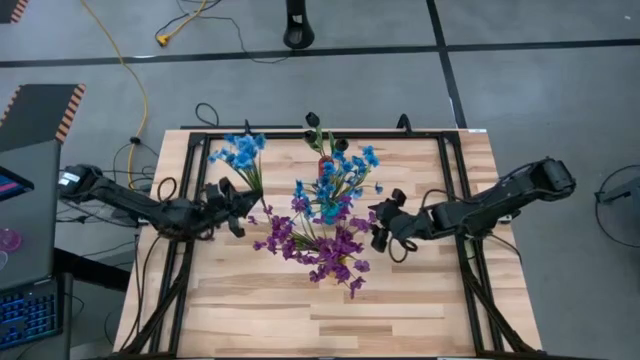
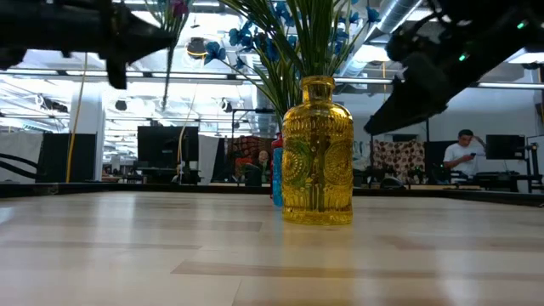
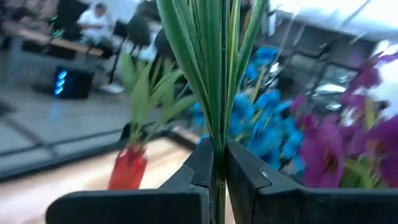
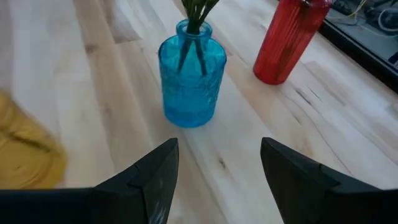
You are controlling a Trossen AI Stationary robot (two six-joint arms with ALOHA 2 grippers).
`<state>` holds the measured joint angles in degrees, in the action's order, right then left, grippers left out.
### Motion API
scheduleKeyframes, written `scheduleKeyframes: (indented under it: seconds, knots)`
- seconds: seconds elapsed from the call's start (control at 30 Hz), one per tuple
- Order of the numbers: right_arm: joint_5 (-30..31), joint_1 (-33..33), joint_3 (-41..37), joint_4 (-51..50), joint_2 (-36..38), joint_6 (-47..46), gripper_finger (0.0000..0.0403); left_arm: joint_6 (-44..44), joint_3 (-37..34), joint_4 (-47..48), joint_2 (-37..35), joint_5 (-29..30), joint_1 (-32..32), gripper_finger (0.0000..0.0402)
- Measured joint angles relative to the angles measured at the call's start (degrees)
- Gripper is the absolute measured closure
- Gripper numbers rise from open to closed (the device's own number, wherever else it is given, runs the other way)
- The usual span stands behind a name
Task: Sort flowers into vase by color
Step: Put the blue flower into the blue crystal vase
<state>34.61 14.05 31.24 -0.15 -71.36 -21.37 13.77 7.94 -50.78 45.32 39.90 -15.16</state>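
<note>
Left gripper (image 3: 219, 177) pinching flower stems (image 3: 214, 74), blooms cropped; right gripper (image 4: 217, 171) spread, empty.

Wooden table (image 1: 400, 300), yellow cable (image 1: 140, 80) on the floor, seated person (image 2: 463, 153) in the background

- Three vases (image 4: 191, 74) stand mid-table (image 1: 400, 310), between the grippers.
- Left gripper (image 1: 238, 200) holds a sprig (image 1: 240, 152) left of them.
- Right gripper (image 1: 385, 222) sits right.
</note>
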Motion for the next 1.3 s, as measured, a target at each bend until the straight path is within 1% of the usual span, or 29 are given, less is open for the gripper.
scheduleKeyframes:
  seconds: [0.07,0.13,0.2,0.3,0.47,0.7,0.87,1.07,1.3]
  knots:
    - [0.0,-1.0,0.0,3.0,-2.3,1.7,0.0147,-0.7,0.0,-3.5,1.4,-6.0,3.1,0.0393]
    - [-0.1,-2.0,0.0,6.6,-4.5,3.5,0.0147,0.5,0.1,-4.7,3.1,-11.4,6.0,0.0393]
    - [-0.2,-2.7,0.0,10.6,-6.3,5.6,0.0147,1.9,0.3,-4.1,4.7,-13.6,8.1,0.0393]
    - [-0.2,-3.4,0.0,15.7,-8.7,7.8,0.0147,3.0,0.6,-4.1,7.5,-14.2,10.1,0.0393]
    - [-0.2,-4.8,0.0,20.9,-12.1,10.0,0.0147,3.9,0.5,-4.3,10.3,-16.4,11.6,0.0393]
    - [-0.2,-6.4,0.0,29.9,-17.8,15.2,0.0147,4.5,0.5,-6.4,11.1,-16.8,12.2,0.0393]
    - [-0.7,-6.7,0.0,33.5,-19.4,17.1,0.0147,4.5,0.5,-7.2,10.9,-16.9,12.2,0.0393]
    - [-4.8,-7.6,0.0,36.1,-19.3,17.4,0.0147,5.0,0.5,-7.0,10.9,-16.9,12.2,0.0393]
    - [-11.0,-10.8,0.0,40.7,-19.3,17.3,0.0147,5.0,0.5,-7.0,10.9,-16.9,12.2,0.0393]
